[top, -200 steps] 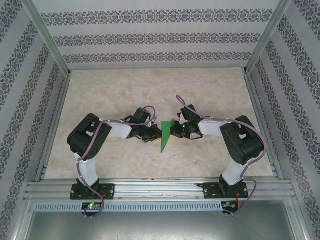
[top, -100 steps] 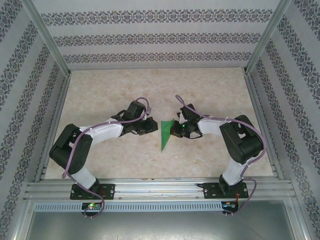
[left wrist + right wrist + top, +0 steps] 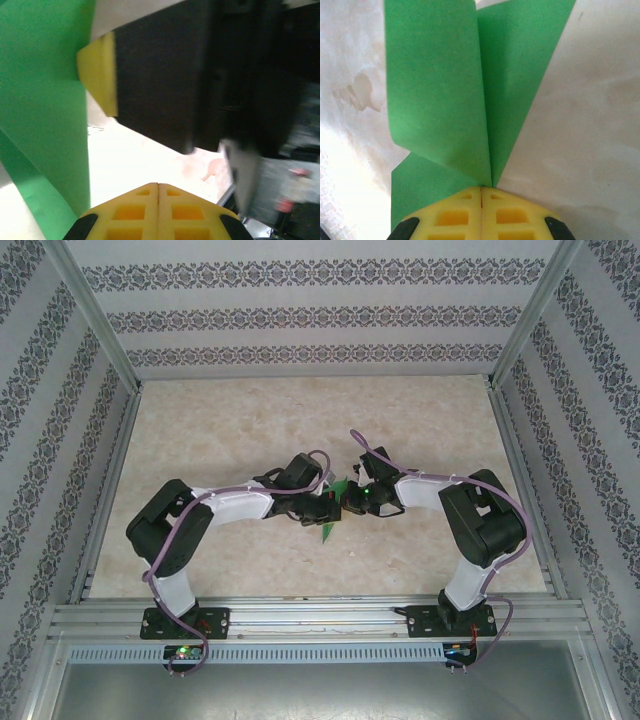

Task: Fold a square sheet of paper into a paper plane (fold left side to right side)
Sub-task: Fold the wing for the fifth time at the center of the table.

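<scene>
The square sheet of paper (image 3: 327, 529) is bright green and folded into a slim pointed dart, lying mid-table between my two grippers. In the right wrist view two green flaps (image 3: 435, 90) rise and meet at a crease that runs into my right gripper (image 3: 481, 189), which is shut on the paper's fold. My right gripper (image 3: 348, 502) sits at the paper's right edge. My left gripper (image 3: 323, 509) is at the paper's left side and covers part of it. In the left wrist view the left gripper (image 3: 158, 186) is shut with nothing between its fingers, the green paper (image 3: 40, 100) to its left and the right gripper's yellow pad (image 3: 97, 75) just ahead.
The marbled tabletop (image 3: 220, 430) is ringed by an aluminium frame (image 3: 310, 615) and patterned walls (image 3: 310, 315). The two wrists stand almost tip to tip at the centre, their purple cables (image 3: 300, 458) looping above them.
My left arm swung out to the left, then came back in to the paper's left edge, and its jaws closed fully. The right gripper kept its hold and barely moved.
</scene>
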You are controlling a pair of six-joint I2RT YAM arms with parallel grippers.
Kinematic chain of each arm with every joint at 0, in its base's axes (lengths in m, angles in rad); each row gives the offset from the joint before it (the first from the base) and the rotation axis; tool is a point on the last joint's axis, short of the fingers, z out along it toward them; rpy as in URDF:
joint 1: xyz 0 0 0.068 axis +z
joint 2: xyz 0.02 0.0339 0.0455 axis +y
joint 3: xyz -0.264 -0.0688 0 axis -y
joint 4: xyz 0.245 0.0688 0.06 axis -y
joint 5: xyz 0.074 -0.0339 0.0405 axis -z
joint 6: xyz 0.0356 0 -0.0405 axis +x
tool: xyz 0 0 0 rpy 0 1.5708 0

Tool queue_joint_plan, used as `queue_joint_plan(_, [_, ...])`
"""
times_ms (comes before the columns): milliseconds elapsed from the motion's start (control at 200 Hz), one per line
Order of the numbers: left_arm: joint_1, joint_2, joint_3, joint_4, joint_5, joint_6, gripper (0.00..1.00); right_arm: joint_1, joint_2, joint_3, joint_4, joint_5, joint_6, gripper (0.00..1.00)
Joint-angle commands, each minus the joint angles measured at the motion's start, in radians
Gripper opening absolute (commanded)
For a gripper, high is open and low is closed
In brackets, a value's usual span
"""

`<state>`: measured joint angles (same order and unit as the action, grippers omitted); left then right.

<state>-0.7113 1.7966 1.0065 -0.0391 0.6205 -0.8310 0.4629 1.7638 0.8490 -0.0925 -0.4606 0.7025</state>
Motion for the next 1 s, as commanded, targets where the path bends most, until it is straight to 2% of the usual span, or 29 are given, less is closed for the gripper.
queue_joint_plan(0, [0.006,0.023,0.026,-0.029,-0.004,0.001,0.04,0.007,0.063,-0.024,-0.104,0.089,-0.020,0.03])
queue_joint_plan(285, [0.021,0.038,-0.002,-0.050,-0.065,0.020,0.04,0.008,0.071,-0.023,-0.113,0.094,-0.028,0.03])
queue_joint_plan(994, [0.030,0.074,-0.045,-0.034,-0.088,0.020,0.02,0.014,0.075,-0.004,-0.137,0.103,-0.040,0.03])
